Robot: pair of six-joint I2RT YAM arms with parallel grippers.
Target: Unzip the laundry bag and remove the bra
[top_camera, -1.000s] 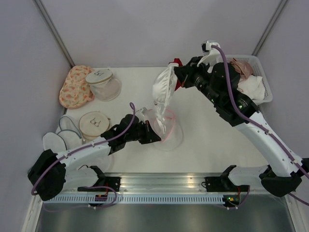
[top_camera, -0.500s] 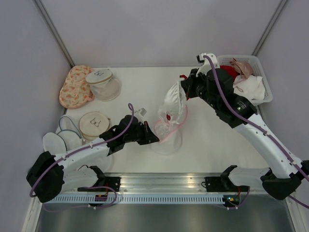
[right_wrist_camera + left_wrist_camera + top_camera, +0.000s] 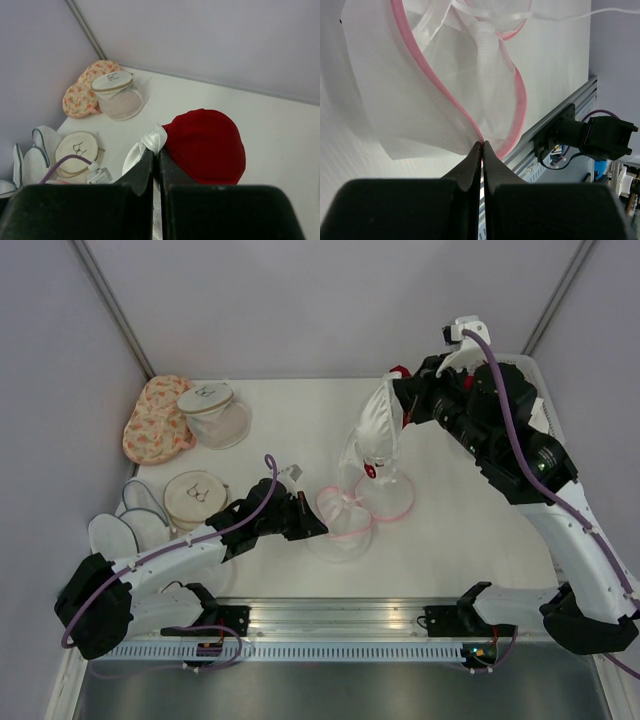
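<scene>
Gripping, left arm: the left gripper (image 3: 481,145) has its fingers pressed together on the pink rim of the laundry bag (image 3: 340,538), a round bag of translucent white mesh with pink edging.
Gripping, right arm: the right gripper (image 3: 156,152) is clamped tight on a white satin fold of the bra (image 3: 371,430), a white padded bra with a red inner cup.
Laundry bag, place: it lies on the white table (image 3: 280,420) near the middle, just in front of the left fingertips. It is open, its two pink-rimmed halves spread side by side and slumped.
Bra, place: it is lifted above the table and hangs downward from the right gripper. Its lower end reaches the bag's open mouth; whether any part is inside the mesh cannot be told. From the right wrist the red cup sits just right of the fingers.
Far left corner: an orange floral pouch (image 3: 155,422) lies flat, with a clear mesh dome topped in white (image 3: 214,412) touching its right side.
Left edge, nearer: a round beige flat bag (image 3: 195,496) lies beside white oval pads with grey-blue edging (image 3: 125,528), well apart from the laundry bag.
</scene>
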